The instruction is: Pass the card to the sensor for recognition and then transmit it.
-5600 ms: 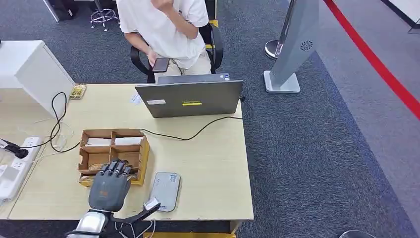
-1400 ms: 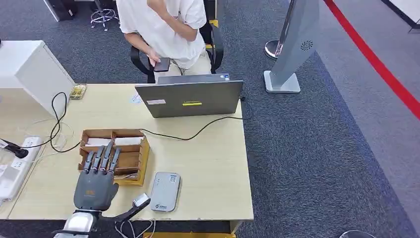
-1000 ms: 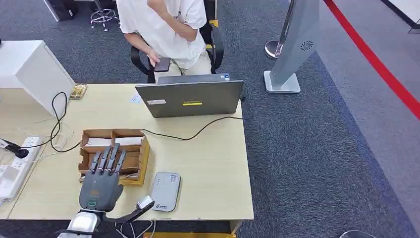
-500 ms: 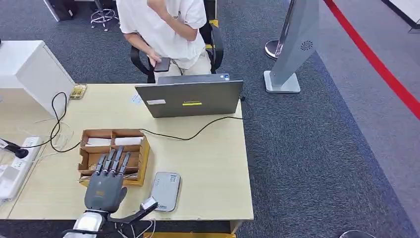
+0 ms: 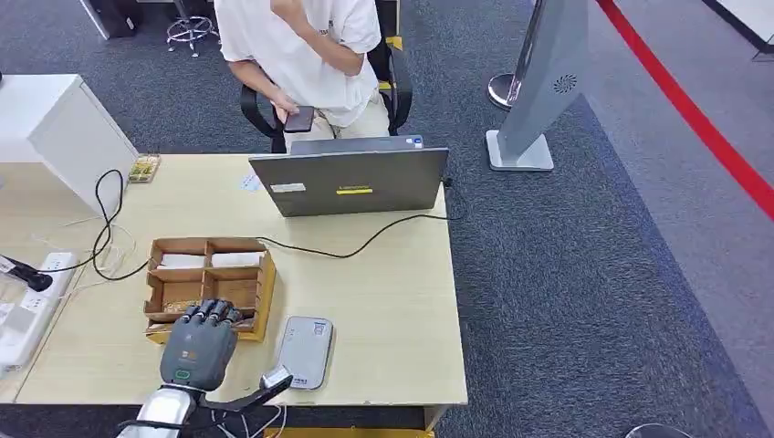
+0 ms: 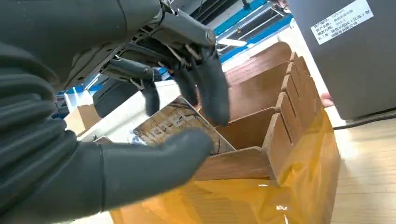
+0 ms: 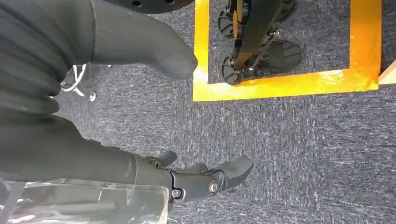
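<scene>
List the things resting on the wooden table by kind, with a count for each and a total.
Grey open laptop: 1
Brown cardboard divided box: 1
Grey flat card sensor: 1
Black cable: 1
Small yellow-brown tray: 1
Total: 5

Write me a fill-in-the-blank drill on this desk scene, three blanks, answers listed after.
1. The left hand reaches into the cardboard ____.
2. The grey card reader lies to the ____ of that box in the head view.
3. The laptop stands with its lid ____.

Answers: box; right; open
</scene>
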Robot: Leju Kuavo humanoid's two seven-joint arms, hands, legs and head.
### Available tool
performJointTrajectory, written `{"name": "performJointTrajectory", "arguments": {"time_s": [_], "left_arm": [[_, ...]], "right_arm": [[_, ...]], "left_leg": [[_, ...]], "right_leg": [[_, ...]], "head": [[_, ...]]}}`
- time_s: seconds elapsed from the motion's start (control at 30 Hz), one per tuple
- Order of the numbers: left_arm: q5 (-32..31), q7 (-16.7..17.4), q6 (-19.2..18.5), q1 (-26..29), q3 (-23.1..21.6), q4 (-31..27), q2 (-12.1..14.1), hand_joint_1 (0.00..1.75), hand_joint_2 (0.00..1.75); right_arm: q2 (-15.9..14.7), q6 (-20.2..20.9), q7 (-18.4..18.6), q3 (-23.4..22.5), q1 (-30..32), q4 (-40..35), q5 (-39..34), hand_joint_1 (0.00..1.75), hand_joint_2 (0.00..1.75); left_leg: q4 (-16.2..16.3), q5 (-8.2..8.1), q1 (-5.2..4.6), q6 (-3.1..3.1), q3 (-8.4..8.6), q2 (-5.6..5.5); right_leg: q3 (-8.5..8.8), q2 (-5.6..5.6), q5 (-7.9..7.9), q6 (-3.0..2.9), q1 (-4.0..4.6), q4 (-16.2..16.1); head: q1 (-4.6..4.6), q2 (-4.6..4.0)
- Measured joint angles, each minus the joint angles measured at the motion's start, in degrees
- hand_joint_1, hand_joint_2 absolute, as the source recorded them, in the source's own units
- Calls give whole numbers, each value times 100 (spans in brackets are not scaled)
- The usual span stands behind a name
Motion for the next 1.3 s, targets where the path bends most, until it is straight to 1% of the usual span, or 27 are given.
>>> {"name": "performJointTrajectory", "arguments": {"time_s": [0.27,0.6,0.73,0.97,1.07,1.2,1.3], "left_arm": [[4,-118,-4,11,190,33,-114,175,175],[9,-173,20,34,227,33,-162,175,175],[11,-175,11,39,229,33,-162,175,175],[4,-109,140,56,238,33,-184,175,175],[4,-100,114,50,238,33,-190,175,175],[4,-100,-74,-44,238,-9,-190,175,175],[4,-103,-125,-102,238,-39,-190,175,175]], "right_arm": [[0,0,7,-4,0,0,13,0,175],[0,0,7,-7,-1,0,39,0,175],[0,0,7,-7,0,0,44,0,175],[0,0,24,-9,-1,0,72,0,175],[0,0,24,-9,0,0,74,0,175],[0,2,24,-9,-1,0,101,0,175],[0,7,24,-9,1,0,101,0,175]], "left_leg": [[0,0,0,0,0,0],[0,0,0,0,0,0],[0,0,0,0,0,0],[0,0,0,0,0,0],[0,0,0,0,0,0],[0,0,0,0,0,-1],[0,0,0,0,1,0]], "right_leg": [[0,0,0,0,0,0],[0,0,0,0,0,0],[1,0,0,0,0,0],[0,0,0,0,0,0],[0,0,0,0,0,0],[0,-1,0,0,0,0],[1,-1,1,0,0,0]], "head": [[0,0],[0,0],[0,0],[0,0],[0,0],[0,0],[0,0]]}}
